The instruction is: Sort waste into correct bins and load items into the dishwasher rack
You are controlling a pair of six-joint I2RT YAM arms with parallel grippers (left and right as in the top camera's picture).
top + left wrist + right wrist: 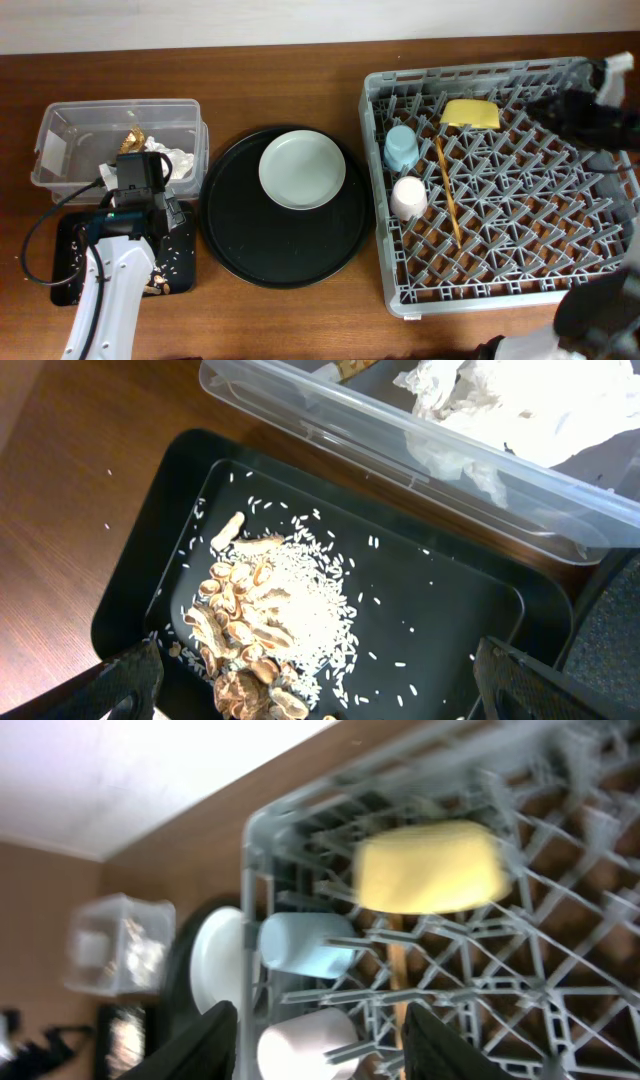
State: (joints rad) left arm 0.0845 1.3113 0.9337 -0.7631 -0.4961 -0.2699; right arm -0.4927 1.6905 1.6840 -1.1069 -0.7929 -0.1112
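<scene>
Left pincer [335, 685]: spread wide, empty; below it, glossy shallow black tray [450, 610] with curled beige food scraps [240, 650] among rice grains [310, 600]. Right pincer [327, 1042]: spread, empty; ahead, yellow sponge [430, 867] in grey lattice rack [560, 980], blurred.

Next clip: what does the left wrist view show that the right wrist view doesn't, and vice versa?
Only left wrist: the beige food scraps with scattered white grains, and the crumpled tissue. Only right wrist: the dishwasher rack holding the yellow sponge, light-blue cup, pale pink cup and a chopstick, plus the plate outside it. Both: the clear tub, small and blurred, contents unreadable, in the right wrist view, and probably the shallow black tray, a dim dark patch there.
</scene>
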